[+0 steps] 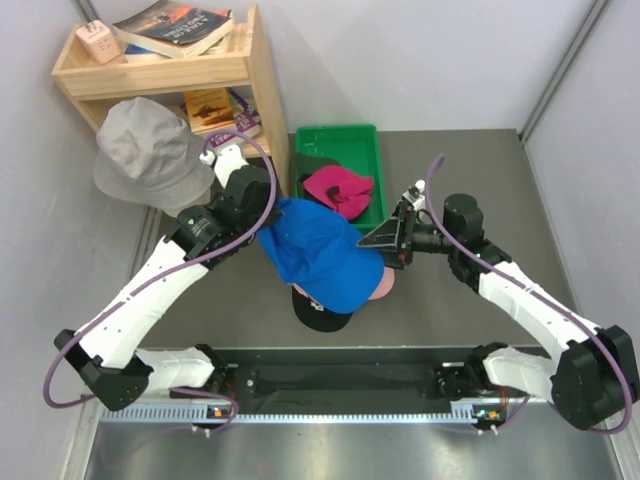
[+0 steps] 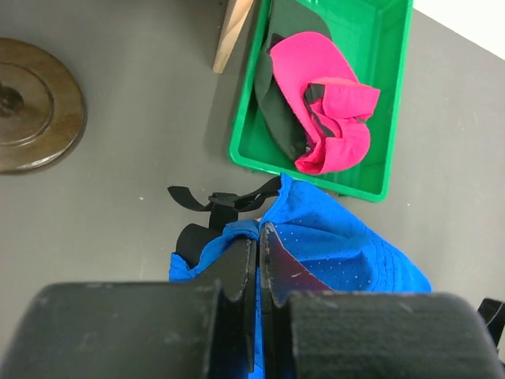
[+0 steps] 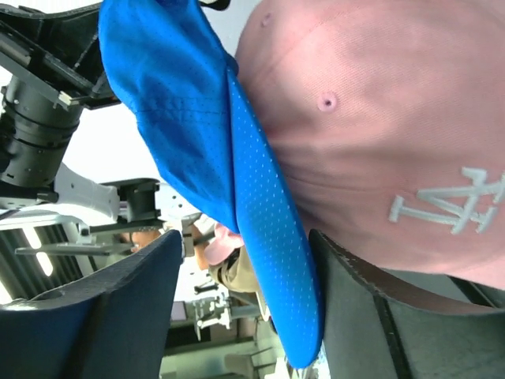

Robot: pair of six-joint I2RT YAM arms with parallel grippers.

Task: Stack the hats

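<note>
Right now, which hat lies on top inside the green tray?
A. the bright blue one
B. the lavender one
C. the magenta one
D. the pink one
C: the magenta hat lies crumpled on top of a dark hat inside the green tray, while the bright blue hat is outside the tray, over the pile on the table.

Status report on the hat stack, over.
Left gripper shut on blue cap. Right gripper open around its brim. Blue cap over pink cap and black cap. Magenta cap in green bin.
</note>
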